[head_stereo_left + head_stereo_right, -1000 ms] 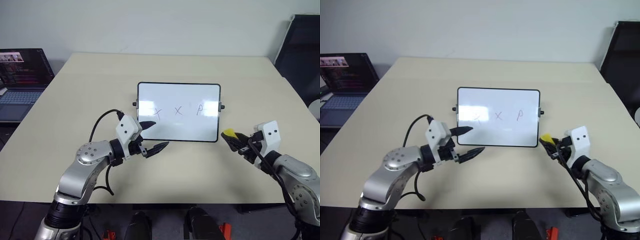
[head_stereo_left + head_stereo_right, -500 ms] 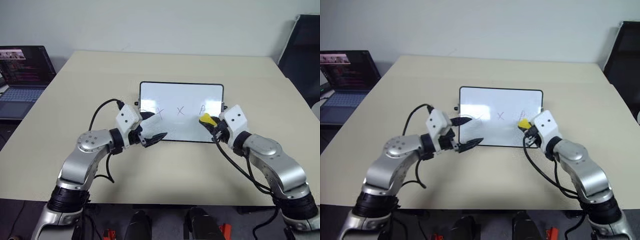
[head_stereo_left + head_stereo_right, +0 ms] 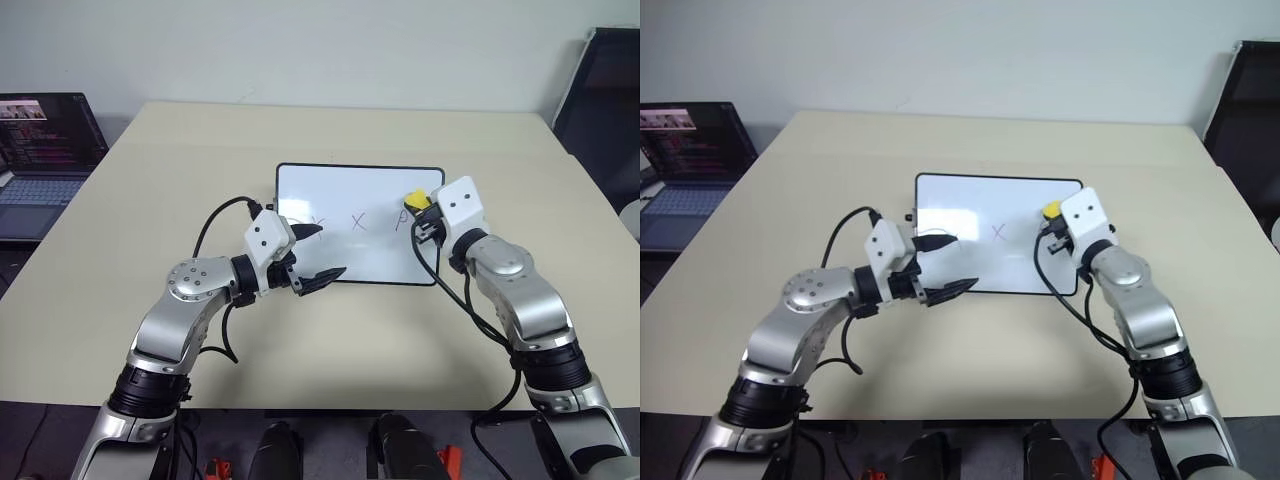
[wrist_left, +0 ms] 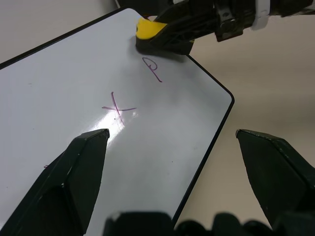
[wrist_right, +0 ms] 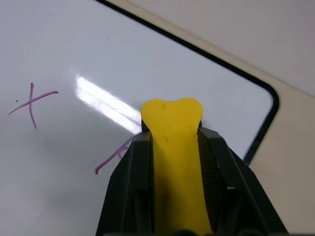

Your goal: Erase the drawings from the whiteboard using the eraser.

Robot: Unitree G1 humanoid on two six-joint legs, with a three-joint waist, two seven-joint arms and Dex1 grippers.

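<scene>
1. Yellow eraser (image 3: 414, 202) sat clamped in right gripper (image 5: 170, 147), poised at the P-like stroke (image 4: 151, 68) on the whiteboard (image 3: 340, 262).
2. Left gripper (image 3: 315, 255) gaped empty over board's near-left edge.
3. Advice: press flat, sweep across all the drawings (image 3: 358, 221).

Beige table (image 3: 150, 200) bearing whiteboard (image 3: 350, 250); laptop (image 3: 40, 160) beside table

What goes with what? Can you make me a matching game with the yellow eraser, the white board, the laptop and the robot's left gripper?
Things:
1. small yellow block eraser
2. glossy white board with a thin black frame
3. open laptop
4. left gripper

Places or states:
A. at the table's far left edge
B. fingers spread open, holding nothing
C. pinched in the right gripper
D. propped up on the beige table

Pairs: 1-C, 2-D, 3-A, 4-B
</scene>
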